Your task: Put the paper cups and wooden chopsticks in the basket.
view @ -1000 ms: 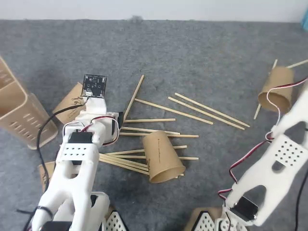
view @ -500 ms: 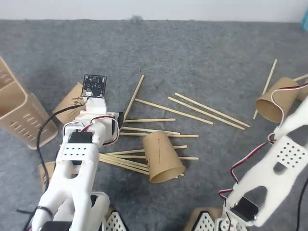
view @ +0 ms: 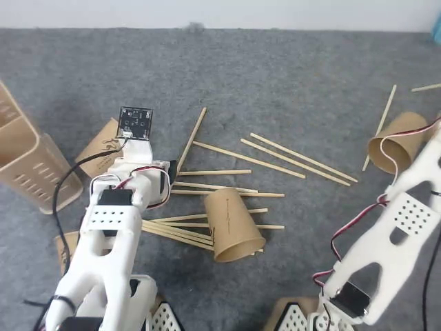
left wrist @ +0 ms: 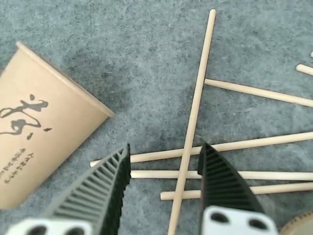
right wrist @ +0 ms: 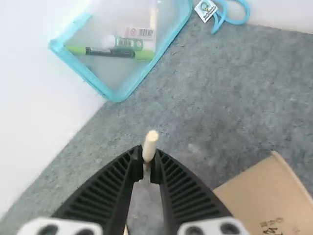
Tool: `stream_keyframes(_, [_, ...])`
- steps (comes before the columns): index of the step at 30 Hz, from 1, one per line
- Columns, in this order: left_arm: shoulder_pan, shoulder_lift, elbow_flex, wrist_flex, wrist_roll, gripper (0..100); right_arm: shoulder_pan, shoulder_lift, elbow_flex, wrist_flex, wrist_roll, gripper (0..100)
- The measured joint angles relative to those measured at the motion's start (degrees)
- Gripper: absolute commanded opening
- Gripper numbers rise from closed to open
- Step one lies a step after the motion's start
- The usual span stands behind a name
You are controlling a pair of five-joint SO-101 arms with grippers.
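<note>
The left fingers (left wrist: pixel 117 171) are hanging partly open, gripping nothing and straddling one wooden chopstick (left wrist: pixel 193 127) that is lying across others on the grey tabletop (left wrist: pixel 146 49). A tipped paper cup (left wrist: pixel 34 127) is lying just beside them. The right fingers (right wrist: pixel 161 169) are pinching shut on a chopstick end (right wrist: pixel 150 141), with a second cup (right wrist: pixel 264 191) lying near. The basket (view: pixel 27 165) is sitting well apart at the left edge.

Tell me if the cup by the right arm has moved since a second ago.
Yes. The cup has shifted toward the near side, off the slanted chopstick it overlapped; that chopstick kept its place.
</note>
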Motion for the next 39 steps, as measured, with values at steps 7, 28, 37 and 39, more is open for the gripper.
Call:
stream_keyframes(7, [0.18, 0.0, 0.0, 0.0, 0.0, 21, -4.75, 1.85, -0.09, 6.15, -2.64, 0.6])
stream_keyframes(28, [0.18, 0.0, 0.0, 0.0, 0.0, 21, -20.66, -6.59, 0.0, 40.09, -2.99, 0.6])
stream_keyframes(37, [0.18, 0.0, 0.0, 0.0, -0.09, 21, -12.75, -8.79, 0.0, 25.58, -2.99, 0.6])
stream_keyframes(39, [0.18, 0.0, 0.0, 0.0, -0.09, 21, -10.29, -6.51, 0.0, 18.99, -2.9, 0.6])
